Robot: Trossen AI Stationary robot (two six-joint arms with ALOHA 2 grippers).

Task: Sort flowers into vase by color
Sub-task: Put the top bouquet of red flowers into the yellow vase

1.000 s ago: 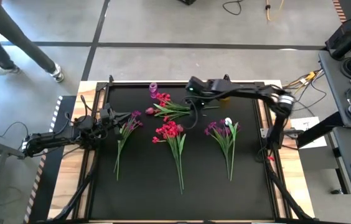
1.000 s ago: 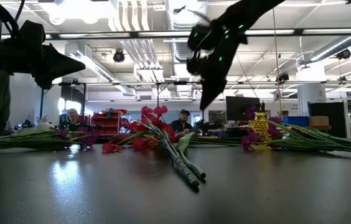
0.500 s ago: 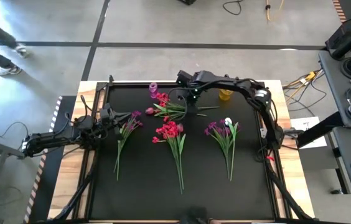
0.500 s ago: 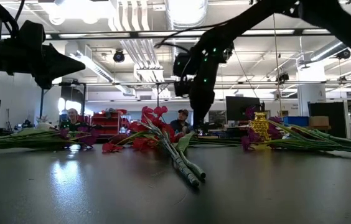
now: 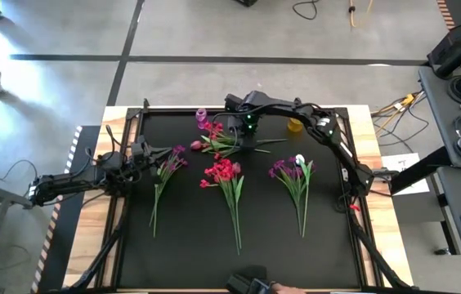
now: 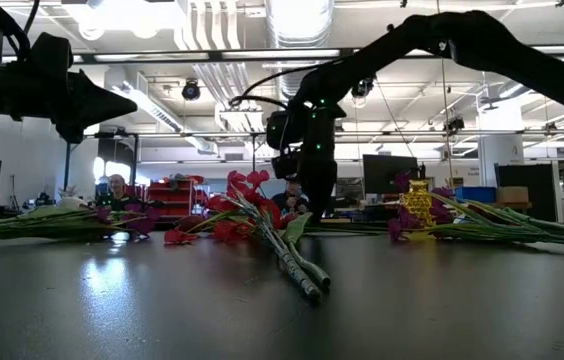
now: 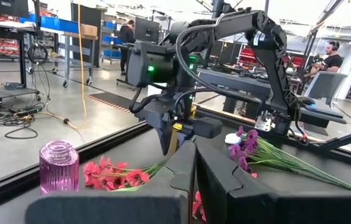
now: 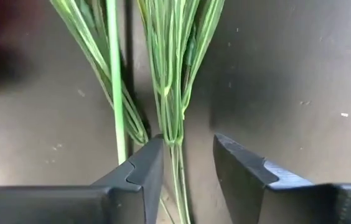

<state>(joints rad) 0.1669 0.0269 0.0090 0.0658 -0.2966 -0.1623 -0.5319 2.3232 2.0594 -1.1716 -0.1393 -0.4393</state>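
Since a second ago, the right gripper has swung from the desk's back middle leftward and down onto the rear red bunch; its open fingers straddle the green stems. Left gripper, shut and empty, hovers beside the purple bunch. Two more bunches lie mid-desk, with bare desk toward the front edge. A pink vase stands at the back edge.
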